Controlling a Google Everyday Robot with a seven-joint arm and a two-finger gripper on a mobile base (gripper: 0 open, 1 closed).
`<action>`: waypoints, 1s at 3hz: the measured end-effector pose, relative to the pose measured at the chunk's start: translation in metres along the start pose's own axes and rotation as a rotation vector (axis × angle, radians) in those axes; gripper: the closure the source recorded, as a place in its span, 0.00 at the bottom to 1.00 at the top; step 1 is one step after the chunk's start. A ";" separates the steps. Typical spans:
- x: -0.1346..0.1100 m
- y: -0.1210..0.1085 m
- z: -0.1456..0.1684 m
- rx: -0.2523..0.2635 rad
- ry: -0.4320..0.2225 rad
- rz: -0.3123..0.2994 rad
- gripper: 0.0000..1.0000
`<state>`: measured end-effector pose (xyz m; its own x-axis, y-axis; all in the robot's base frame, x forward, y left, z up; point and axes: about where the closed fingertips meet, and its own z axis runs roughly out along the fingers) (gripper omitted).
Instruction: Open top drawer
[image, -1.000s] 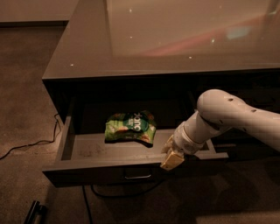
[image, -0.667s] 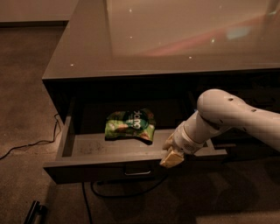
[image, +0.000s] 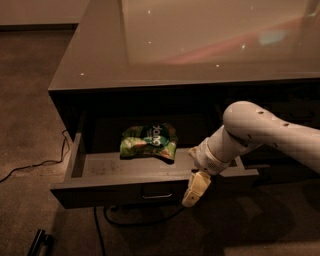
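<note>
Your top drawer (image: 100, 192) stands pulled out toward the near side under the glossy counter (image: 200, 50). Its grey floor is in view, with a green snack bag (image: 149, 141) lying at the far middle and a small metal handle (image: 156, 195) at the centre of the front. Your gripper (image: 195, 189) hangs pointing down just right of that handle, seemingly touching the drawer's near front edge; it is open.

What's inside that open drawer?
A green snack bag lies on the grey floor of the drawer. The gripper hangs at its front edge; the arm hides the right end.
</note>
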<state>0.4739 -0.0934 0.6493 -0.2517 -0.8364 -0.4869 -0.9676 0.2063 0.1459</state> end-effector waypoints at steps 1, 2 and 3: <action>-0.012 -0.004 -0.010 0.027 -0.004 -0.012 0.00; -0.031 -0.008 -0.030 0.082 -0.003 -0.055 0.00; -0.046 -0.020 -0.047 0.125 -0.006 -0.084 0.00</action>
<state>0.5058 -0.0829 0.7093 -0.1696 -0.8505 -0.4978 -0.9802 0.1978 -0.0040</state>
